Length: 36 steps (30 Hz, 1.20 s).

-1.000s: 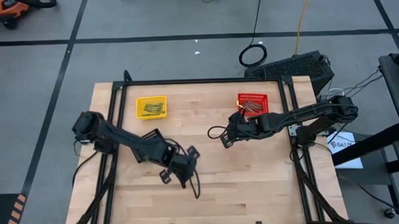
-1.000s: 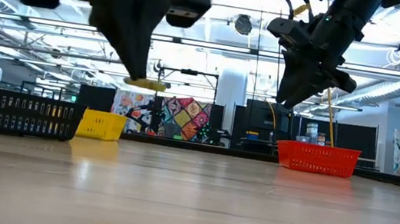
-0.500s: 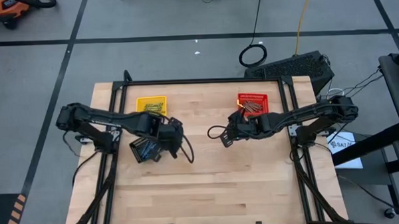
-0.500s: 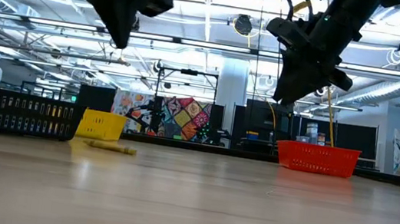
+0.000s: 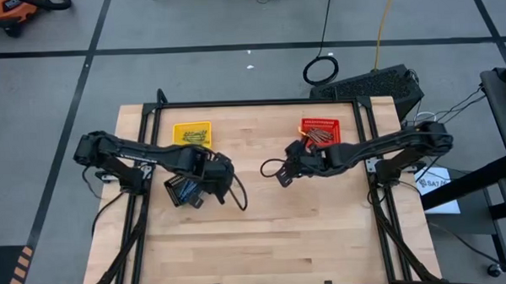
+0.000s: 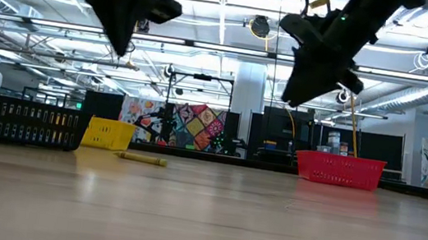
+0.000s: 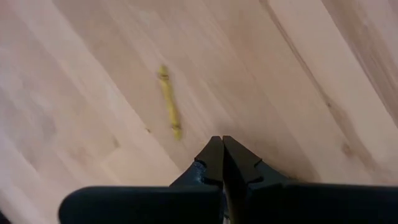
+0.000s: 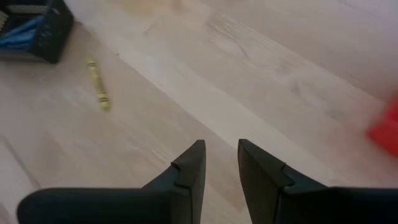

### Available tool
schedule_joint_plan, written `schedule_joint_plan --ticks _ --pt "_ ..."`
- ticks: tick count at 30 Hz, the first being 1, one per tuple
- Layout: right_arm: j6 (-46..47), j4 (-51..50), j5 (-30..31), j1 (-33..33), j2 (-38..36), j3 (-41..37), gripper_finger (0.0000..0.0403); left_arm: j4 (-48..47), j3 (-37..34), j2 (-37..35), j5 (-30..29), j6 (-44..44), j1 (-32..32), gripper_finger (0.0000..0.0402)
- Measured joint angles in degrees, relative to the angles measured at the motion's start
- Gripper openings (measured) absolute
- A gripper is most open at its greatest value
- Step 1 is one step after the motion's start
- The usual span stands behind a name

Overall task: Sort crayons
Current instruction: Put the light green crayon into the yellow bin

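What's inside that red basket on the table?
The red basket holds a heap of brown-red crayons, seen from above. From table level its mesh wall hides them, and whatever lies beneath the heap is covered.

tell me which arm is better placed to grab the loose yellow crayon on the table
Left: its gripper hangs well above the thin yellow crayon, jaws shut. The right gripper, jaws open, sees it farther off, by the black mesh basket.

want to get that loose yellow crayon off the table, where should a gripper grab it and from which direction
Probably at its middle, from straight above. The yellow crayon lies flat on the bare wooden table, apart from the baskets, so its thin body is free on both long sides. Fingers should close across its width; the left gripper, shut above it, would need opening.
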Motion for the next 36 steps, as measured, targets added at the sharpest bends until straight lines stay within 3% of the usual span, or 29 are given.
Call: schedule_joint_plan --ticks 5,9,13,17,24,36 --pt "-8.92 6.75 -2.96 -1.7 2.82 0.0 0.0082 -1.01 0.06 -0.28 -0.6 0.49 -0.02 0.0" --pt "-16.04 13.52 -3.9 -3.74 5.9 -0.02 0.0084 -2.54 0.04 -1.45 -9.54 0.05 -0.02 0.0" --pt "-22.66 20.17 -8.63 -6.15 8.98 -0.02 0.0106 -6.1 0.04 -3.32 -15.54 0.1 0.99 0.0" --pt "-28.98 27.25 -13.65 -7.93 11.81 -0.03 0.0129 -8.74 0.04 -7.07 -16.16 -0.02 3.66 0.0" --pt "-35.59 37.62 -16.12 -9.28 16.78 0.2 0.0137 -8.7 0.03 -13.85 -16.23 0.03 9.08 0.0" --pt "-38.57 34.68 -16.76 -10.3 30.46 13.57 0.0137 -8.03 0.02 -19.64 -16.51 -0.04 12.58 0.0"
